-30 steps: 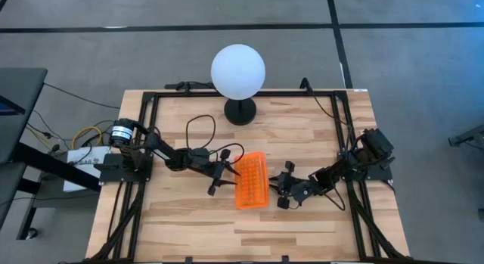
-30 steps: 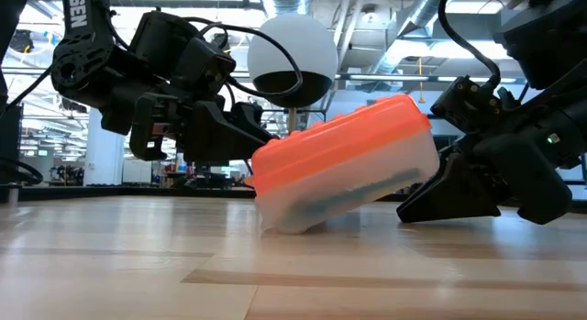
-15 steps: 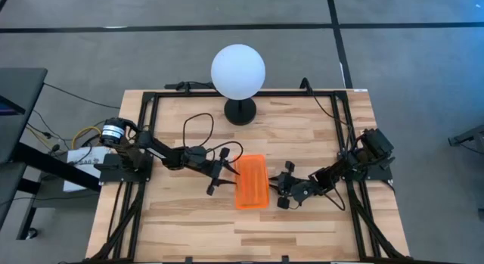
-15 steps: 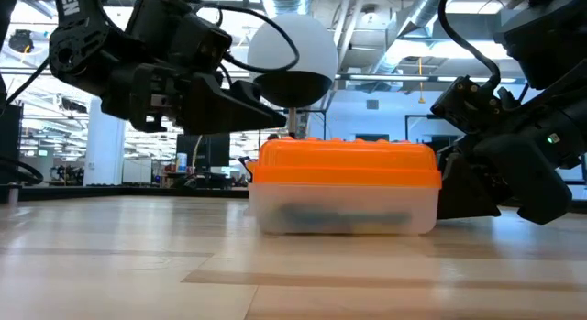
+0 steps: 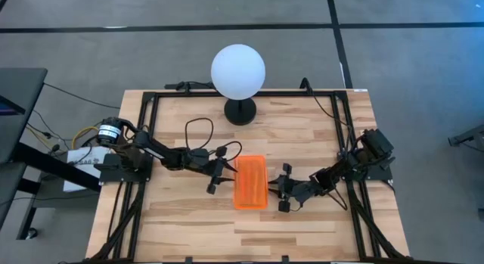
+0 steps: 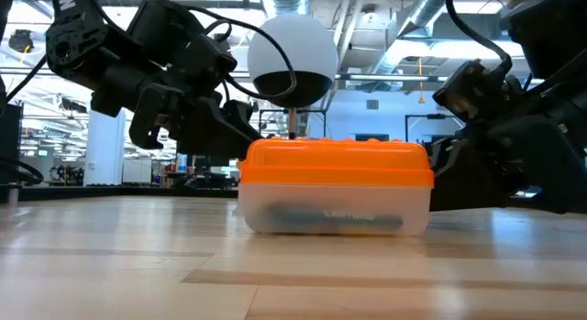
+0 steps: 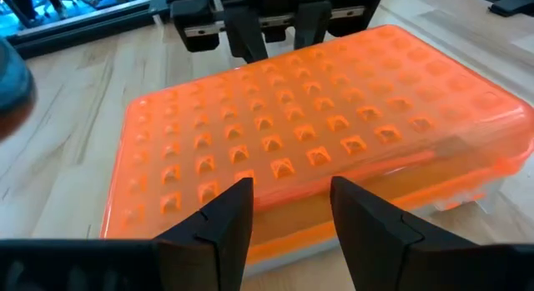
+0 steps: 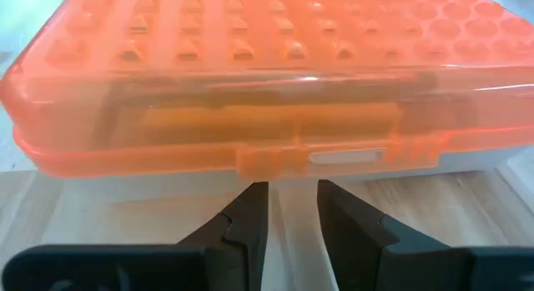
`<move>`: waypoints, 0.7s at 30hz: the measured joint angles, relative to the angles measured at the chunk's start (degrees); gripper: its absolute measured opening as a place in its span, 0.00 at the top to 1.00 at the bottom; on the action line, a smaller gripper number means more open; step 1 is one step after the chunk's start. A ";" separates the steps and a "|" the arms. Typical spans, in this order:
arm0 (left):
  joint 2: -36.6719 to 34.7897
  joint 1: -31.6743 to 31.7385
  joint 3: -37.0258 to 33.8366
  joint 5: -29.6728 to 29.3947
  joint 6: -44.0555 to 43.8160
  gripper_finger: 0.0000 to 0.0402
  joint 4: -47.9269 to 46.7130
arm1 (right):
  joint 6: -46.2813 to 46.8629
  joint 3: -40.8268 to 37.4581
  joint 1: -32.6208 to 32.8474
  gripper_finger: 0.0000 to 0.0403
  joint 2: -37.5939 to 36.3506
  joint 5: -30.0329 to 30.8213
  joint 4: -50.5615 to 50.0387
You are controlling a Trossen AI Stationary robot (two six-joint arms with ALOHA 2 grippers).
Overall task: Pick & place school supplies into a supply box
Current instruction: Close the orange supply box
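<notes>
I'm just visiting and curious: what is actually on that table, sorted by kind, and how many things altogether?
Orange-lidded box: 1, shut, dark items inside too blurred to count
White globe lamp: 1
Robot arms: 2, the left pincer and the right pincer on either side of the box
Total: 4

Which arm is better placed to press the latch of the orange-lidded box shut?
Probably the right. The right gripper faces the latch tab on the supply box, its fingers slightly apart just before it. The left gripper faces the opposite long side.
</notes>
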 joint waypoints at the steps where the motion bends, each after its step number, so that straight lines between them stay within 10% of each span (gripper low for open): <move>1: 0.00 0.00 0.00 -0.02 -0.04 0.61 -0.02 | 0.00 0.00 0.00 0.75 0.00 -0.04 0.01; 21: 0.00 -1.07 0.00 -0.42 -0.38 0.61 -0.11 | 1.54 0.00 -1.60 0.75 0.00 1.56 -1.35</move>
